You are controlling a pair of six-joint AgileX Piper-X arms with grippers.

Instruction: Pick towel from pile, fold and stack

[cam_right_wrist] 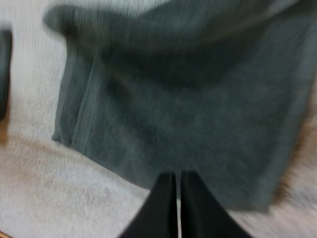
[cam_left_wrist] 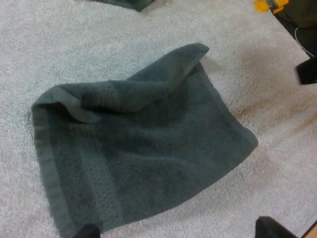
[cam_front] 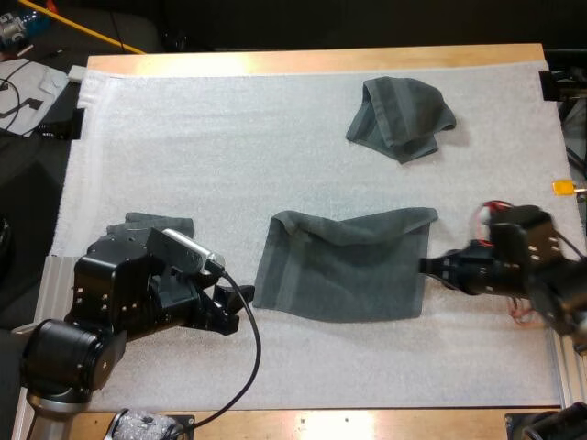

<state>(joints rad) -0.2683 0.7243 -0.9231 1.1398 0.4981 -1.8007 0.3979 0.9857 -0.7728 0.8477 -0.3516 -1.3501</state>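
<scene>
A dark grey-green towel (cam_front: 344, 266) lies spread on the white mat (cam_front: 229, 156), its far edge folded over in a loose ridge (cam_left_wrist: 124, 91). My left gripper (cam_front: 237, 301) sits just off the towel's left side, its fingertips (cam_left_wrist: 270, 229) wide apart and open short of the towel's near edge (cam_left_wrist: 148, 163). My right gripper (cam_front: 427, 266) is at the towel's right edge, its fingers (cam_right_wrist: 166, 203) pressed together and shut, tips over the towel's hem (cam_right_wrist: 188, 124). A crumpled towel (cam_front: 401, 117) lies at the far right. A folded towel (cam_front: 151, 224) rests at the left, partly behind my left arm.
Bare mat stretches across the far left and along the near side in front of the spread towel. The wooden table edge (cam_front: 312, 60) runs along the far side. Clutter and cables lie off the table at the far left (cam_front: 27, 82).
</scene>
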